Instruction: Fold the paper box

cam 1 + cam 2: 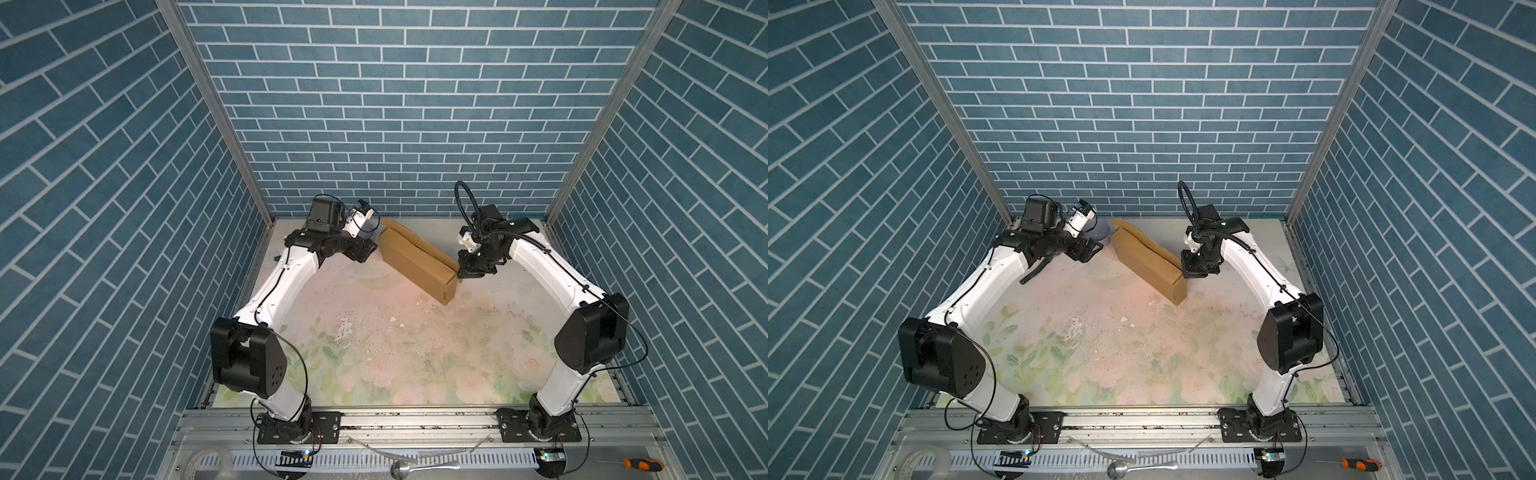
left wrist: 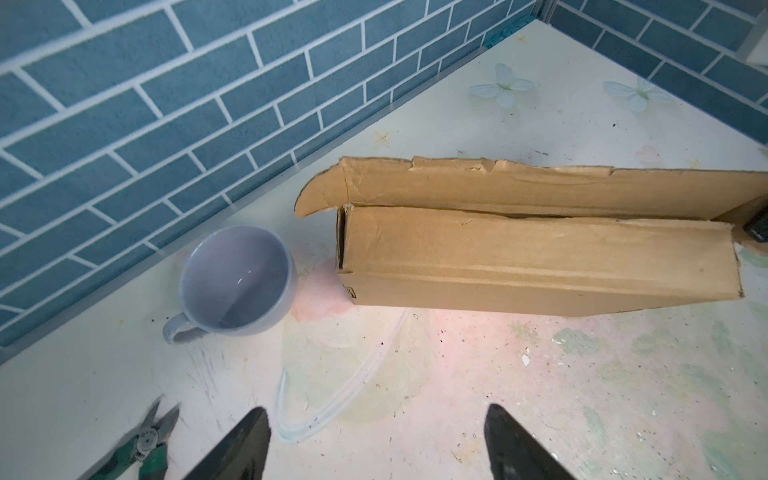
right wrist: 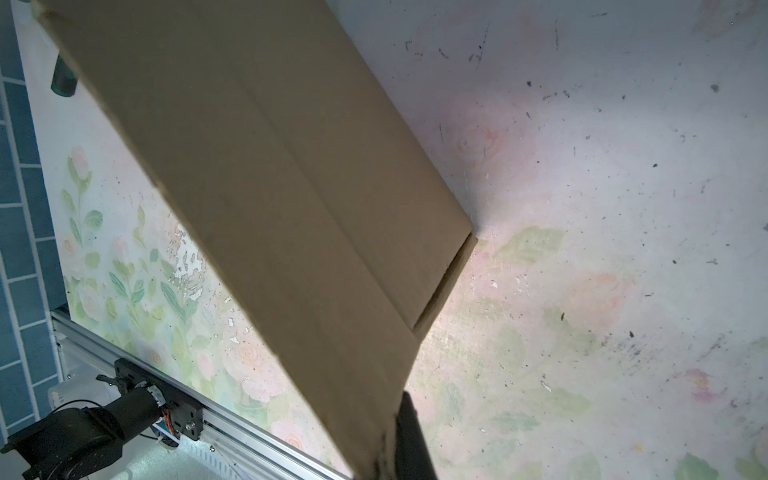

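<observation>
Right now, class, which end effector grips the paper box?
The right end effector, shut on the paper box; the left end effector is open, holding nothing.

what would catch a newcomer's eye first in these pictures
The long brown paper box lies slantwise at the back of the flowered table, and the right gripper is shut on a flap at its near end. Next comes the left gripper, open and empty, facing the box's other end, where a lilac cup stands apart from it by the blue brick wall.
</observation>
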`<control>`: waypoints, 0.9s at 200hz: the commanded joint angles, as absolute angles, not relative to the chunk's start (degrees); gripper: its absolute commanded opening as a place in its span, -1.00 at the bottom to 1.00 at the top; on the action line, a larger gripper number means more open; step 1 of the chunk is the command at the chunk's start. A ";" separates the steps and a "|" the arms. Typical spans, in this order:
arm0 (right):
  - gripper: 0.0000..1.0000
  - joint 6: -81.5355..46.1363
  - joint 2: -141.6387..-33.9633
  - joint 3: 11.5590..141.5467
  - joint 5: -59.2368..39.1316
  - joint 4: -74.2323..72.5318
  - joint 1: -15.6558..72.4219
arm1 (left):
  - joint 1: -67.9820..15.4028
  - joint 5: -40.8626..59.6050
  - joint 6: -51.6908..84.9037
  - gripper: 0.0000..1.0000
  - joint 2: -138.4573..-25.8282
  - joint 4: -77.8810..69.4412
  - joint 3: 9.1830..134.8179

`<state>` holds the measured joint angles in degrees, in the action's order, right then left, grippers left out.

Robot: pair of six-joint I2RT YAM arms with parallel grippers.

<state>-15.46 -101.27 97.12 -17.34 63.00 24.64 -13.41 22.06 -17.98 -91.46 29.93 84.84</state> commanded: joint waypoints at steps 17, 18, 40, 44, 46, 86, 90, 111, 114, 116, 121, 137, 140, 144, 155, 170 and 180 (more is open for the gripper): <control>-1.00 -12.24 -103.06 98.80 -17.56 66.51 23.91 | -10.68 31.49 -19.44 0.84 -96.32 26.94 92.02; -1.00 -12.23 -103.12 98.79 -17.61 66.48 23.91 | -10.66 31.96 -19.70 0.84 -96.85 27.23 92.59; -1.00 -11.87 -103.74 99.45 -17.86 66.49 23.73 | -10.72 35.10 -29.16 0.79 -105.60 35.35 103.35; -1.00 -11.87 -103.78 99.41 -17.92 66.44 23.73 | -10.66 35.31 -30.41 0.79 -106.86 36.17 104.75; -1.00 -11.87 -103.86 99.41 -17.97 66.42 23.73 | -10.64 35.39 -31.24 0.79 -107.42 36.42 105.33; -1.00 -11.17 -104.24 99.23 -18.37 66.04 23.73 | -10.16 41.94 -38.41 0.82 -117.89 43.83 119.13; -1.00 -11.12 -104.24 99.25 -18.36 66.00 23.73 | -10.11 42.59 -38.99 0.83 -119.30 45.00 120.84; -1.00 -10.73 -104.41 99.33 -18.37 65.84 23.73 | -9.58 45.38 -39.66 0.84 -126.52 49.79 130.79; -1.00 -10.76 -104.41 99.33 -18.37 65.84 23.73 | -9.49 45.63 -39.76 0.84 -127.56 50.65 132.19; -1.00 -10.73 -104.50 99.34 -18.37 65.90 23.75 | -9.49 45.97 -39.97 0.84 -128.26 51.20 133.40; -1.00 -10.66 -104.53 99.37 -18.37 65.85 23.73 | -9.49 46.58 -40.59 0.84 -129.97 53.09 136.12; -1.00 -10.59 -104.63 99.53 -18.37 66.06 23.73 | -9.45 47.79 -41.84 0.84 -134.92 57.99 144.23; -1.00 -10.55 -104.61 99.44 -18.33 66.09 23.73 | -9.41 48.11 -42.06 0.84 -135.43 58.36 144.93; -1.00 -10.55 -104.59 99.46 -18.28 66.08 23.73 | -9.40 48.74 -42.07 0.84 -135.75 58.05 145.13; -1.00 -10.42 -104.68 99.51 -18.19 66.16 23.73 | -9.40 49.98 -41.61 0.84 -135.65 55.79 143.82; -1.00 -10.37 -104.78 99.74 -18.02 66.24 23.73 | -9.47 53.22 -41.49 0.80 -136.68 56.04 144.21; -1.00 -10.32 -104.77 99.80 -17.86 66.34 23.77 | -9.49 54.60 -41.71 0.76 -137.56 57.31 144.82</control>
